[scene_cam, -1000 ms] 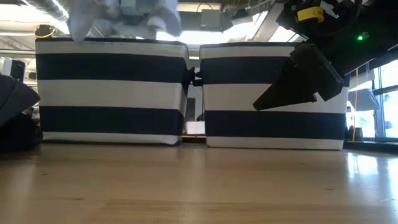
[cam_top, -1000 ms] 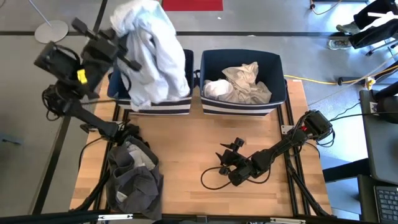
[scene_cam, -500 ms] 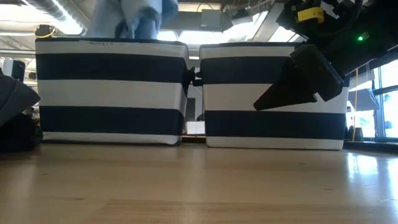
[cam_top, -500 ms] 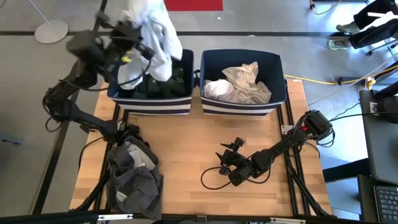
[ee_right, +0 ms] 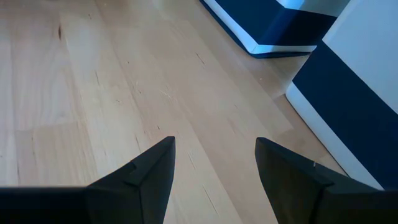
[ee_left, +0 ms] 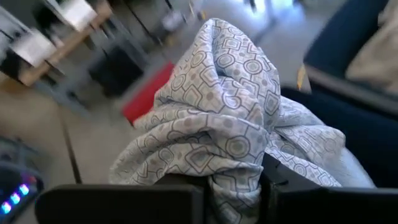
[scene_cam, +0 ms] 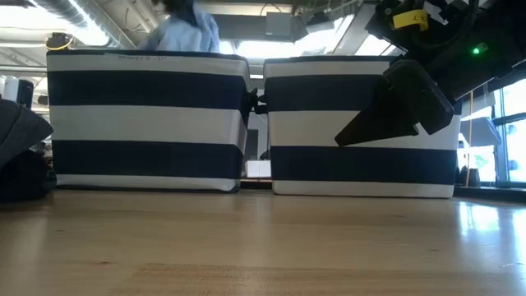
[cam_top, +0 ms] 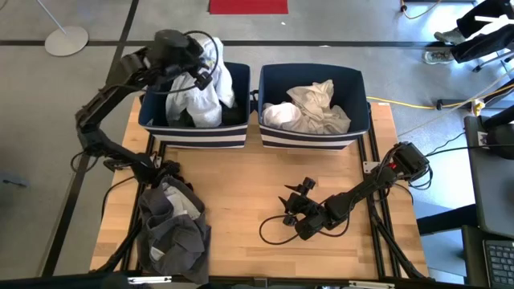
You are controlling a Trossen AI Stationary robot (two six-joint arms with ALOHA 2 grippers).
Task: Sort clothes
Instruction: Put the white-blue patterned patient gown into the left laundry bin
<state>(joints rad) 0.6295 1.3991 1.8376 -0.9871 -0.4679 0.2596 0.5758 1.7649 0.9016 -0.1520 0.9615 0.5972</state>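
At the far left, a heap of dark grey and light grey soft garments [cam_top: 171, 229] lies on the pale wooden table [cam_top: 241, 193], well apart from both pincers. The left gripper [cam_top: 195, 71] is clenched on a white patterned fabric garment [cam_top: 198, 95], which hangs from it down into the left navy fabric bin with white stripes [cam_top: 197, 132]; dark clothing [cam_top: 233, 111] shows in that bin just beside the white cloth. In the left wrist view the garment [ee_left: 224, 118] is bunched between the fingers, printed with small grey squares and circles. Further right, the second striped navy bin [cam_top: 313, 135] holds crumpled white and light grey clothes [cam_top: 309, 111]. The right gripper [cam_top: 299, 193] hangs still above the table, released with fingers [ee_right: 143, 177] spread, near that bin; a black cable [cam_top: 273, 229] loops beside it. No readable writing shows.
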